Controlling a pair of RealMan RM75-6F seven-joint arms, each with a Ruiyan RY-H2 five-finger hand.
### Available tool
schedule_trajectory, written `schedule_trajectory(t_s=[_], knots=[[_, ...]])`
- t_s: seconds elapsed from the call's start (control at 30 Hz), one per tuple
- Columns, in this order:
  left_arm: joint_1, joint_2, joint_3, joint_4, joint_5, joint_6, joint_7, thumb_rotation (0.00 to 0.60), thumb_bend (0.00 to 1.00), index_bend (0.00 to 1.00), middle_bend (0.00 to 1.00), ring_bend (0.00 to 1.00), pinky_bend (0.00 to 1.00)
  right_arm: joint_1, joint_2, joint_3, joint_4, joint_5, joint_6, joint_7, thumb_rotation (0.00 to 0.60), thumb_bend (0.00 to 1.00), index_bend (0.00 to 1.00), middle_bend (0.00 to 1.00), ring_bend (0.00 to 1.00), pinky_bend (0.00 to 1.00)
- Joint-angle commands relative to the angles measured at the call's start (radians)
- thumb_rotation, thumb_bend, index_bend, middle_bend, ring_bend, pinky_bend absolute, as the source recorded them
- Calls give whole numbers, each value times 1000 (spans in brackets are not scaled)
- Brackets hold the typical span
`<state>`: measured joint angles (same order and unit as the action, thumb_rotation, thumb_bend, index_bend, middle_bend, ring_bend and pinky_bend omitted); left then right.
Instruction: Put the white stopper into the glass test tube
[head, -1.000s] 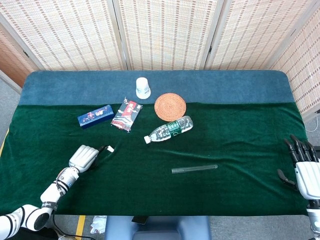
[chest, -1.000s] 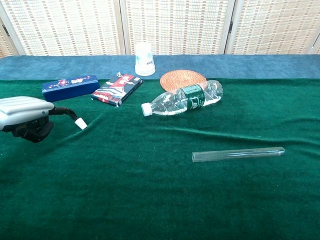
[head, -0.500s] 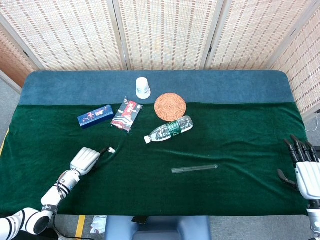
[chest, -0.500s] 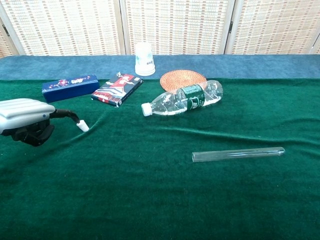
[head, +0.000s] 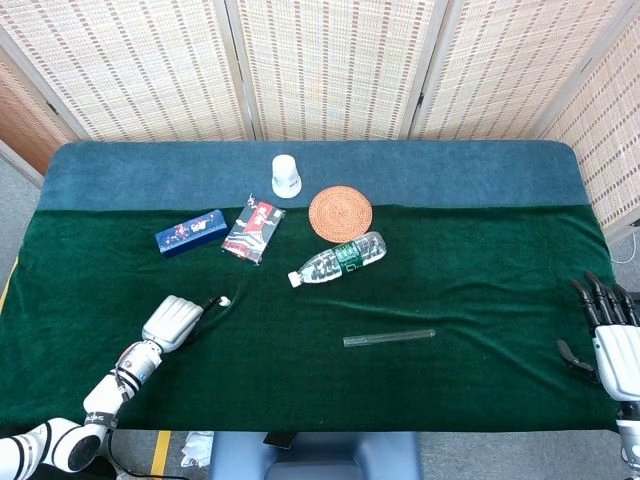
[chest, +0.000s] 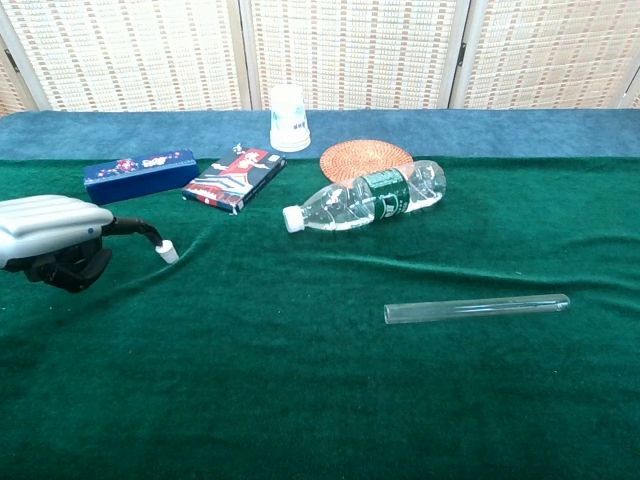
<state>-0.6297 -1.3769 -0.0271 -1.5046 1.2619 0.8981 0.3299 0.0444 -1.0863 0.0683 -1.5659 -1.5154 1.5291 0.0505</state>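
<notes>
The white stopper (head: 225, 300) (chest: 168, 251) sits at the dark fingertips of my left hand (head: 172, 322) (chest: 50, 235), which pinches it low over the green cloth at the left front. The glass test tube (head: 389, 338) (chest: 476, 309) lies flat on the cloth right of centre, well apart from the stopper, with its open end toward the left. My right hand (head: 610, 340) hovers at the table's far right edge with fingers spread and nothing in it; the chest view does not show it.
A plastic water bottle (head: 338, 259) (chest: 365, 197) lies on its side behind the tube. Further back are a woven coaster (head: 340, 212), a white paper cup (head: 286, 176), a red-and-black packet (head: 253, 230) and a blue box (head: 190, 232).
My left hand has shifted slightly to the right and toward the front edge, carrying the stopper with it. The tube and my right hand have stayed put.
</notes>
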Motion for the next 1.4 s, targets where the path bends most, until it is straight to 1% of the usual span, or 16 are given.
schedule_trajectory(t_s=[0.03,0.3,0.5,0.73,0.8,0.87,0.93,0.97,1.03,1.13,1.23,1.4], knots=[[-1,0,0,-3,-2,-1,2,600,888,198,980,919,831,-2,0,0,2,0,2,3,600,351,0,0,89,0],[-5,-4,-1,-6,-4,3,7,600,888,197,979,918,831,-7,0,0,7,1,7,14,600,351,0,0,93,0],[-3,-8,-7,2,-2,20,7,600,888,175,979,915,831,-8,1,1,9,2,8,17,600,352,0,0,96,0],[2,6,-13,-5,0,36,-9,600,879,169,979,909,831,-7,1,3,9,2,7,16,600,351,0,0,96,0],[3,12,-17,-7,11,44,-27,600,792,176,980,903,831,-6,3,4,7,0,7,14,600,351,0,0,96,0],[5,14,-25,1,28,61,-49,600,584,198,980,892,830,-5,6,4,4,-3,9,11,600,351,0,0,97,0],[5,4,-35,21,47,79,-81,600,402,246,979,887,830,-4,10,5,1,-5,10,9,600,351,0,0,98,0],[5,0,-38,30,52,83,-93,600,369,269,979,888,830,-4,11,5,0,-6,10,9,600,351,0,0,98,0],[3,-7,-42,46,59,85,-114,600,348,309,980,896,830,-4,12,5,-2,-7,10,8,600,351,0,0,98,0],[-9,-20,-53,84,62,68,-153,600,347,345,980,910,831,-3,14,4,-5,-9,10,9,600,351,0,0,98,0],[-27,-41,-60,124,51,39,-157,600,347,376,979,914,831,-7,13,2,-1,-9,13,14,600,351,0,0,99,0],[-38,-68,-62,151,52,30,-157,600,353,389,980,920,832,-11,12,1,4,-6,14,22,600,352,0,0,99,0]])
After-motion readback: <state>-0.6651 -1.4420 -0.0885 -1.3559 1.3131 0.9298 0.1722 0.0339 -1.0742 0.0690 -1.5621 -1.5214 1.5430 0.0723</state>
